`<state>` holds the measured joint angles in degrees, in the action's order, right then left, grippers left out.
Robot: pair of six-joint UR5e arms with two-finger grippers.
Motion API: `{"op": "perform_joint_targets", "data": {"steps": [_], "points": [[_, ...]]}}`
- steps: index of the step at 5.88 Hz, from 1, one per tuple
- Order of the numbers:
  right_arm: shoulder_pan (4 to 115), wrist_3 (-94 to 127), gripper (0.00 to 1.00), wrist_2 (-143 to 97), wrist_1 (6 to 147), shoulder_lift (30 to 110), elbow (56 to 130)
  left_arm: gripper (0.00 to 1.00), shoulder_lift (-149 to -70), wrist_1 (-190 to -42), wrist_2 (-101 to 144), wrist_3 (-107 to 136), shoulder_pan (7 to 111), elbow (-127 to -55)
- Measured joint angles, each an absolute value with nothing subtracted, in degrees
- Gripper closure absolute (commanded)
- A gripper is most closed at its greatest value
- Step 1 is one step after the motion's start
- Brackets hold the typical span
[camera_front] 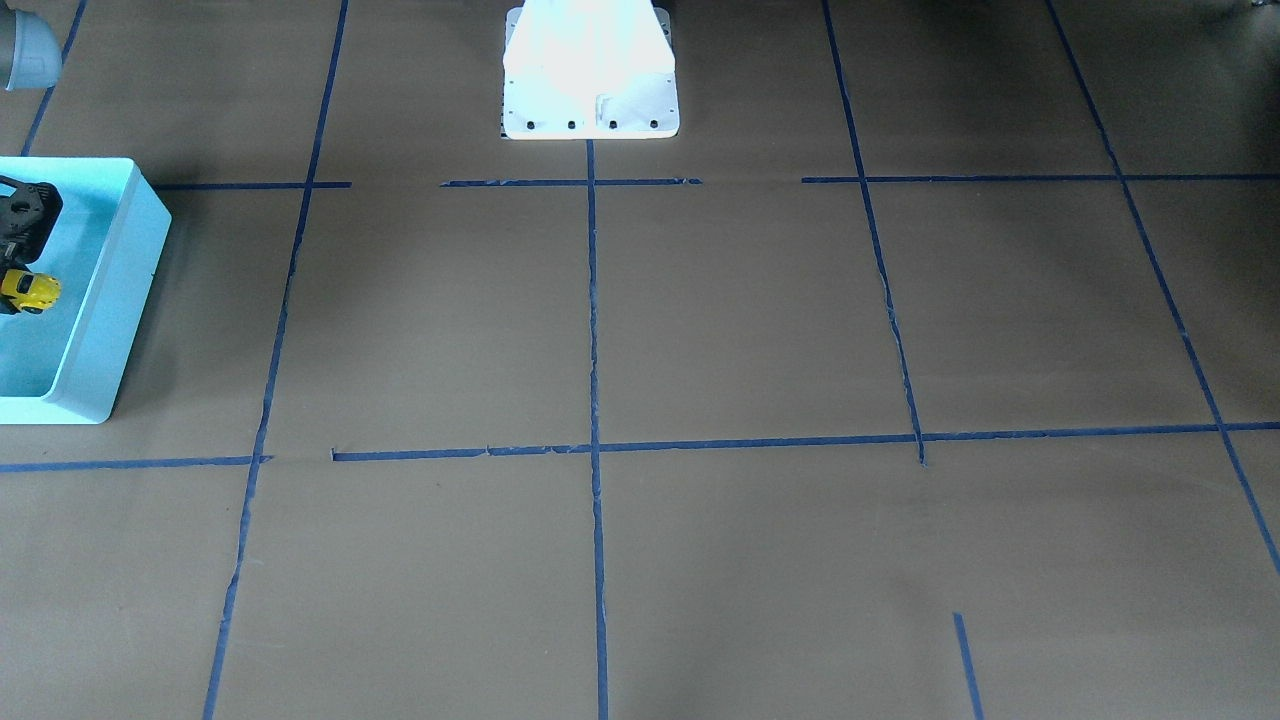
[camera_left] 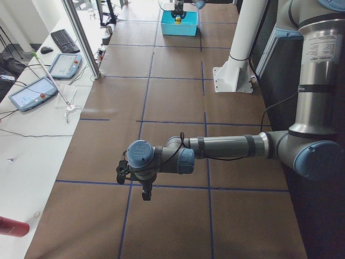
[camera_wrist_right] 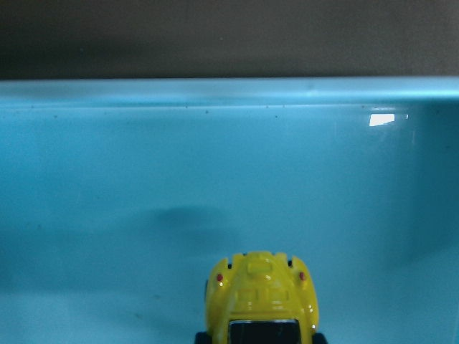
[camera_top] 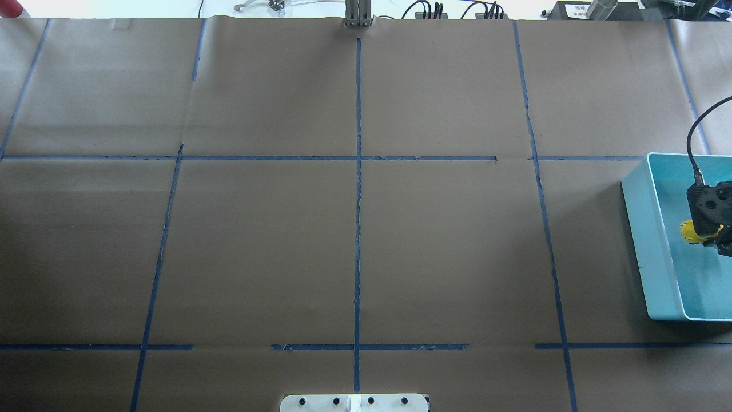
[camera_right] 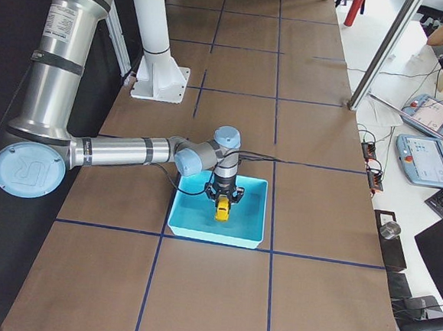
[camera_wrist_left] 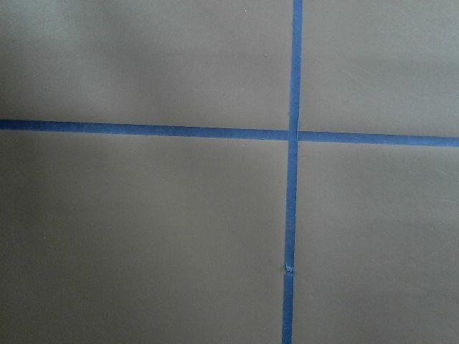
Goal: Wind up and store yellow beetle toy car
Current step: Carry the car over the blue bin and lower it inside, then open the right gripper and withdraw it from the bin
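The yellow beetle toy car (camera_front: 30,290) hangs roughly level inside the turquoise bin (camera_front: 112,320) at the table's right end. My right gripper (camera_front: 14,284) is shut on it from above. A faint shadow on the bin floor shows the car is clear of it. The right wrist view shows the car's (camera_wrist_right: 262,301) yellow rear low in the frame, with the bin's far wall (camera_wrist_right: 215,93) beyond. From overhead, the car (camera_top: 691,232) peeks out beside the gripper (camera_top: 709,234). My left gripper (camera_left: 144,190) hovers over bare table far from the bin; whether it is open or shut I cannot tell.
Brown paper with blue tape lines (camera_top: 358,171) covers the table. The white robot base (camera_front: 590,75) stands at the middle of the robot's side. Tablets and cables (camera_right: 425,158) lie on a side bench beyond the table's far edge.
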<state>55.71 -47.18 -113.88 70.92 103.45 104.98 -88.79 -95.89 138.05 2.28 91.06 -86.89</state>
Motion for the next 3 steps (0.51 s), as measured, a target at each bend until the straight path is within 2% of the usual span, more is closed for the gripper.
{"op": "perform_joint_targets", "data": {"steps": [2, 3], "points": [[53.98, -45.81, 0.96, -113.78, 70.73, 102.85, 104.19, 0.00, -88.77, -95.89, 137.99, 2.26, 90.99, -86.84], [53.48, -45.29, 0.79, -113.80, 70.69, 102.20, 103.52, 0.00, -88.77, -95.89, 137.99, 2.22, 90.98, -86.84]]}}
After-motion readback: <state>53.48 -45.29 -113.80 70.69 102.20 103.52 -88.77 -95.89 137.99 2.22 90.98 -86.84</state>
